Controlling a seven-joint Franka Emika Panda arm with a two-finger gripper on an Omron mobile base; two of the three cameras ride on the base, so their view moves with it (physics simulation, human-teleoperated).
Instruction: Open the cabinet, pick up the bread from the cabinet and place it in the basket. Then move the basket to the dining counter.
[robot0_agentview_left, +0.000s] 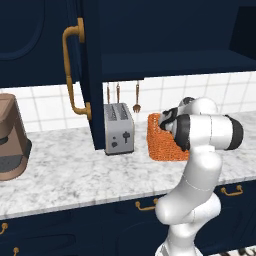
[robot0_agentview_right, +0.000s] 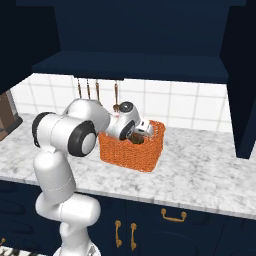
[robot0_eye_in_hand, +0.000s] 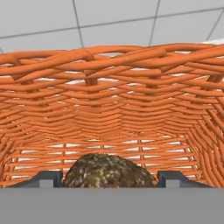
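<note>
The orange wicker basket (robot0_agentview_left: 161, 145) (robot0_agentview_right: 131, 154) stands on the marble worktop against the tiled wall, under the open cabinet (robot0_agentview_left: 165, 35) (robot0_agentview_right: 140, 35). My gripper (robot0_agentview_right: 138, 135) (robot0_eye_in_hand: 111, 178) reaches down into the basket from its left side. The golden-brown bread (robot0_eye_in_hand: 109, 171) (robot0_agentview_right: 135, 138) sits between the two fingertips (robot0_eye_in_hand: 49, 178), touching both, inside the basket's woven walls (robot0_eye_in_hand: 109, 96). The forearm hides the hand in the left base view. The dining counter is out of view.
The cabinet door (robot0_agentview_left: 85, 65) with its brass handle stands swung out to the left. A silver toaster (robot0_agentview_left: 119, 129) sits left of the basket, a brown coffee machine (robot0_agentview_left: 10, 137) further left. Utensils (robot0_agentview_right: 88, 90) hang on the tiles. Another open door (robot0_agentview_right: 242, 80) stands at the right.
</note>
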